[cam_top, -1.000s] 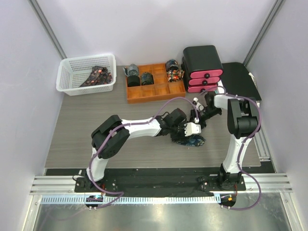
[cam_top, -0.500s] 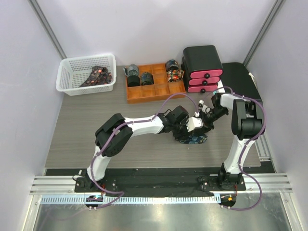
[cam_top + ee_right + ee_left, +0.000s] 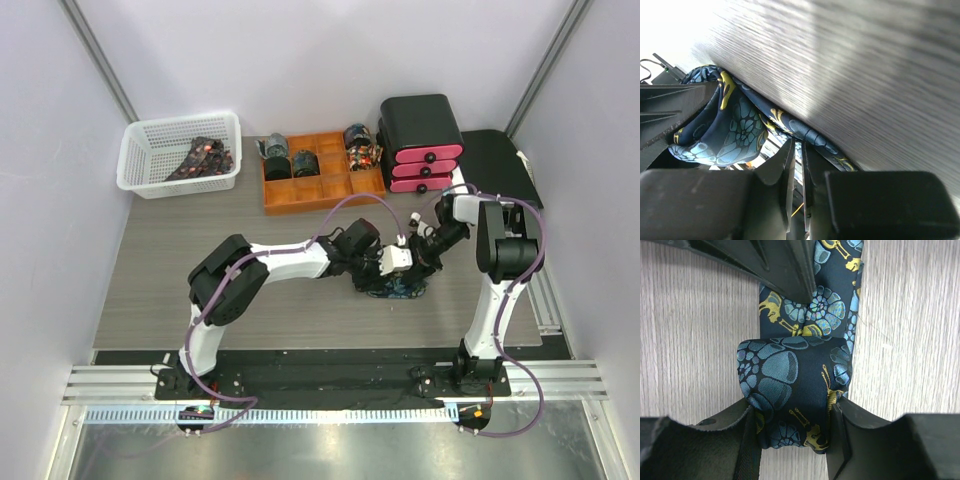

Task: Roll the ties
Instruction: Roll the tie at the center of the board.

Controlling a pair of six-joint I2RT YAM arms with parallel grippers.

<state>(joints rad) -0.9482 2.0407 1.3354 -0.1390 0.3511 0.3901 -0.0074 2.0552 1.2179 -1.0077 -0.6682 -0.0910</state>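
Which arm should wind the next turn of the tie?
Right, probably. The right hand sits nearly shut at the loose tail, free to wrap it; the left hand clamps the roll, anchoring it.

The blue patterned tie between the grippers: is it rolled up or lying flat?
Partly rolled: the left gripper holds a coil of the tie, and a flat strip runs on beyond it.

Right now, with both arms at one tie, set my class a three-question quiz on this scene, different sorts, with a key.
1. True or false: the white basket is empty.
2. Which part of the tie is the left claw shut on? A) rolled part, B) flat tail, C) label.
3. What colour is the tray holding rolled ties?
Key: 1 false; 2 A; 3 orange.
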